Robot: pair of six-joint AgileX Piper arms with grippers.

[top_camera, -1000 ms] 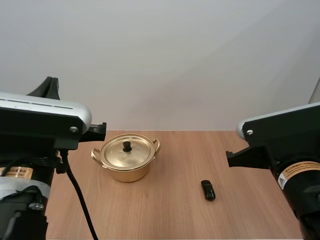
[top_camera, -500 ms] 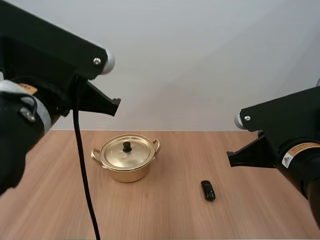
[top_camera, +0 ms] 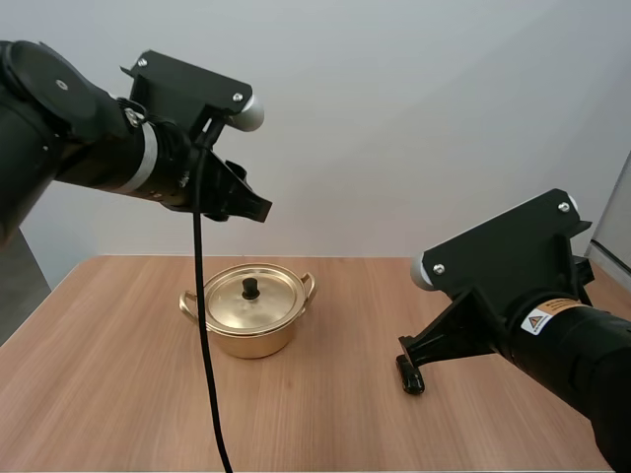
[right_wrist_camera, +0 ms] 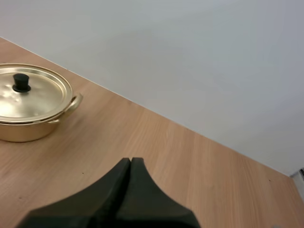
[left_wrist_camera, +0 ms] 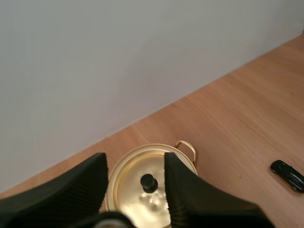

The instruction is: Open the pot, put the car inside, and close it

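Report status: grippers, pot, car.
Left gripper open, raised above the lidded pot. Right gripper shut, holding nothing. Toy car on the table, apart from the pot. Nothing between them.

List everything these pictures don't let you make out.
- Inside of the pot: in every view the lid covers it.
- Car: in the high view its far end sits behind the right arm. In the left wrist view the frame edge cuts it off. Its details are too small to read.
- Pot's near side: in the left wrist view it is hidden behind the open left hand.
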